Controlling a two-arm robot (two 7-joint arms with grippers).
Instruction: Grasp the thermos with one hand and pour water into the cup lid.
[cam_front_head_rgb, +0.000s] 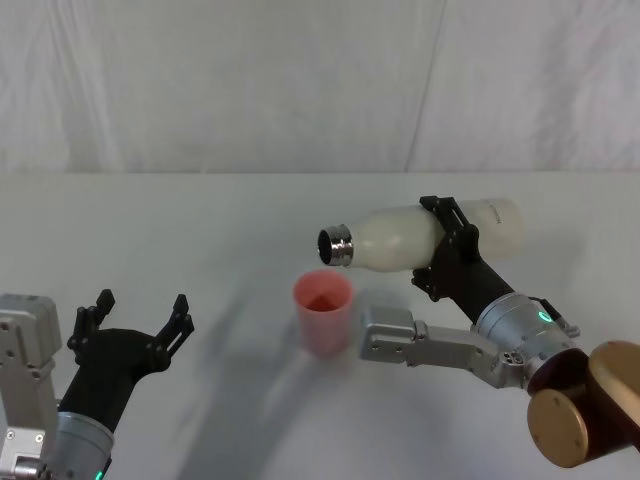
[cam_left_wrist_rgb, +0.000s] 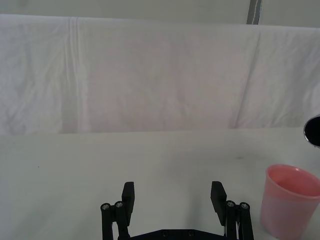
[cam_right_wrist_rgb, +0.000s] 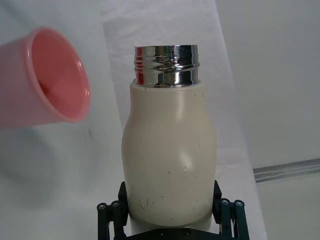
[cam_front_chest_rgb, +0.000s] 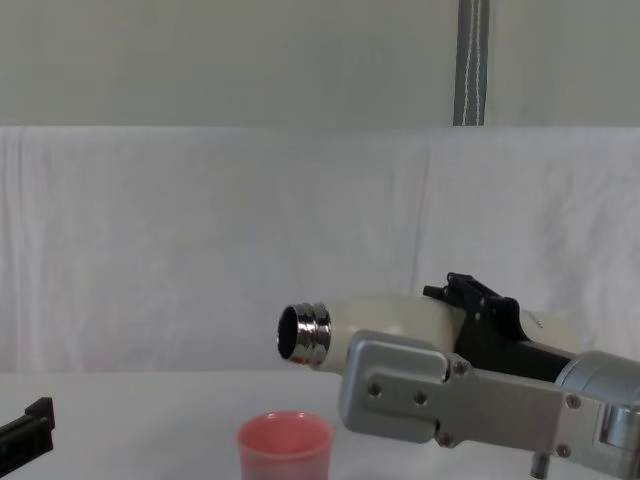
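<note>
The cream-white thermos (cam_front_head_rgb: 420, 235) lies tipped nearly level in the air, its steel neck (cam_front_head_rgb: 337, 247) pointing left just above the rim of the pink cup lid (cam_front_head_rgb: 323, 312). My right gripper (cam_front_head_rgb: 447, 245) is shut around the thermos's middle. In the right wrist view the fingers (cam_right_wrist_rgb: 111, 212) clamp the thermos (cam_right_wrist_rgb: 169, 150) on both sides, with the cup lid (cam_right_wrist_rgb: 45, 82) to the left of the open neck. From the chest view the thermos (cam_front_chest_rgb: 385, 320) hangs above and right of the cup lid (cam_front_chest_rgb: 285, 445), which stands upright on the table. My left gripper (cam_front_head_rgb: 140, 318) rests open at the lower left, apart from both.
A white cloth (cam_front_head_rgb: 200, 230) covers the table and a white curtain (cam_front_chest_rgb: 200, 250) hangs behind it. A metal pole (cam_front_chest_rgb: 470, 60) stands behind the curtain. The right arm's grey housing (cam_front_head_rgb: 395, 335) sits low, just right of the cup lid.
</note>
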